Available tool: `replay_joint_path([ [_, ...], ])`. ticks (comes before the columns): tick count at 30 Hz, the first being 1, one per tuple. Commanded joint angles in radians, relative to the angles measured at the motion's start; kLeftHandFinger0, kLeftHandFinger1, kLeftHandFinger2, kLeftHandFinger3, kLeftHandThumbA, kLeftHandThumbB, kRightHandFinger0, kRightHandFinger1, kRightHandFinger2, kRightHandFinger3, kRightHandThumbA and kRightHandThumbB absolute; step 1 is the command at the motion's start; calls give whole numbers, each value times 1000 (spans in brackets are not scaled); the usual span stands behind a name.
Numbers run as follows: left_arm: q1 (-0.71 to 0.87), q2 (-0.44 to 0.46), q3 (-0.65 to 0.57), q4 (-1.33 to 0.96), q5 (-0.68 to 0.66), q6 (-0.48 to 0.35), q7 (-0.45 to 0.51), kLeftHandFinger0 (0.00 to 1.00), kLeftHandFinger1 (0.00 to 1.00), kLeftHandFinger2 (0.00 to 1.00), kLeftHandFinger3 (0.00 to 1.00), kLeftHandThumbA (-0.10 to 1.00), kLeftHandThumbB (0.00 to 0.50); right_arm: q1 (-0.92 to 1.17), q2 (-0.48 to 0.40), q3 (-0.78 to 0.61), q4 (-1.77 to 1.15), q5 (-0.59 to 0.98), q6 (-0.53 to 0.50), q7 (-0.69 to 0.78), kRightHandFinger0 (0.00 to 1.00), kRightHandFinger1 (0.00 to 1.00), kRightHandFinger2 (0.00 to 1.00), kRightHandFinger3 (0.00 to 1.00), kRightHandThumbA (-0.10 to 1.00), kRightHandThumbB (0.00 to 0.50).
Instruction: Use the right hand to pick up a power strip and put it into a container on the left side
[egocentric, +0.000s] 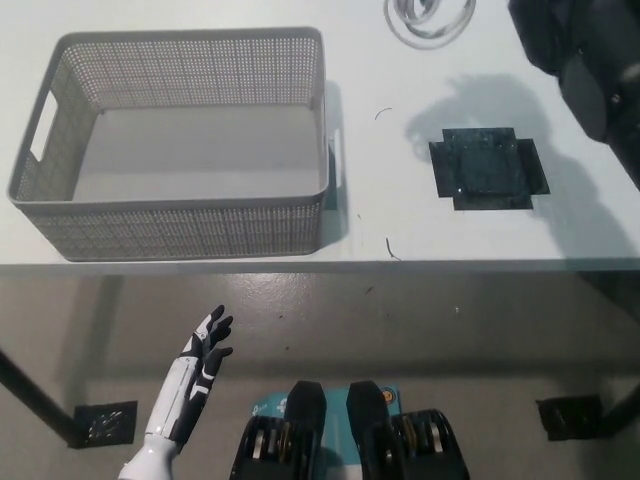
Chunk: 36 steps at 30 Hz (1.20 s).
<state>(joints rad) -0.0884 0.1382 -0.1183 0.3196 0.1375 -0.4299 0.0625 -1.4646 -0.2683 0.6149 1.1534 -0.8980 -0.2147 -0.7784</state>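
Looking down from the head view, we find only a loop of white cable (430, 18) at the far edge of the frame, right of centre, hanging above the white table (400, 215); the power strip body itself is out of frame. We see the black right arm (585, 70) entering at the far right corner, raised high over the table, but its hand is cut off by the frame edge, so we cannot tell its state or what it holds. A black cross-shaped mat (488, 173) lies flat on the table below that arm, well apart from the cable. The grey perforated basket (180, 235) stands on the left of the table. We note the white left hand (205, 355) resting low at near left, below the table edge, fingers spread and holding nothing. We read no labels or writing anywhere.
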Motion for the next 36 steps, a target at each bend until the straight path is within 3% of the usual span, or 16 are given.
replay_joint_path([
  [1,-35,22,-10,-4,9,-40,-2,883,945,962,1000,1000,84,-288,103,-28,-7,14,-22,-60,0,17,480,106,-100,197],
  [5,-29,17,-14,-9,8,-40,-3,883,944,964,1000,1000,67,-327,187,4,78,-9,-16,-110,0,70,648,212,-100,177],
  [8,-29,17,-15,-11,7,-40,0,873,939,961,1000,1000,59,-345,227,18,94,-13,-32,-109,0,90,656,296,-100,171],
  [9,-29,18,-15,-13,8,-40,-1,874,939,961,1000,1000,58,-350,243,19,93,-11,-37,-109,0,60,599,273,-100,190],
  [10,-29,18,-14,-13,9,-40,-1,876,939,961,1000,1000,57,-359,267,16,102,-4,-28,-97,0,58,603,274,-100,166],
  [12,-27,21,-12,-14,8,-40,-1,883,940,959,1000,1000,48,-375,300,24,127,-7,-12,-98,0,43,575,286,-100,204],
  [14,-27,22,-14,-16,7,-40,0,886,939,953,1000,1000,43,-387,326,26,143,-4,-9,-96,0,1,455,303,-100,236],
  [16,-27,21,-13,-15,11,-40,0,886,939,954,1000,1000,40,-394,362,10,153,23,-38,-80,0,0,384,233,-100,247],
  [19,-27,20,-14,-17,9,-40,1,881,937,951,1000,1000,27,-406,406,-43,159,93,-43,27,0,46,575,142,-100,206],
  [22,-24,16,-14,-19,9,-40,7,871,930,946,1000,992,16,-417,451,-89,174,141,-24,109,0,79,636,188,-100,186],
  [24,-20,15,-15,-21,12,-40,11,867,929,945,1000,988,13,-415,466,-103,184,149,-27,118,0,89,645,381,-100,227],
  [26,-18,15,-15,-24,9,-40,6,865,929,944,1000,986,12,-410,474,-118,194,156,-37,119,0,7,498,439,-100,231],
  [27,-18,17,-14,-26,5,-40,3,864,929,943,1000,984,10,-408,476,-124,200,158,-36,128,0,0,488,426,-100,223],
  [29,-19,19,-16,-26,7,-40,8,855,921,934,1000,976,8,-399,483,-129,211,159,-35,128,0,0,526,166,-100,142],
  [32,-21,23,-16,-29,6,-40,6,858,922,935,1000,978,11,-381,488,-117,235,135,-13,106,0,7,628,172,-100,183],
  [36,-21,28,-28,-31,8,-40,4,864,926,934,1000,983,8,-341,490,-92,262,113,32,95,0,4,643,100,-100,237],
])
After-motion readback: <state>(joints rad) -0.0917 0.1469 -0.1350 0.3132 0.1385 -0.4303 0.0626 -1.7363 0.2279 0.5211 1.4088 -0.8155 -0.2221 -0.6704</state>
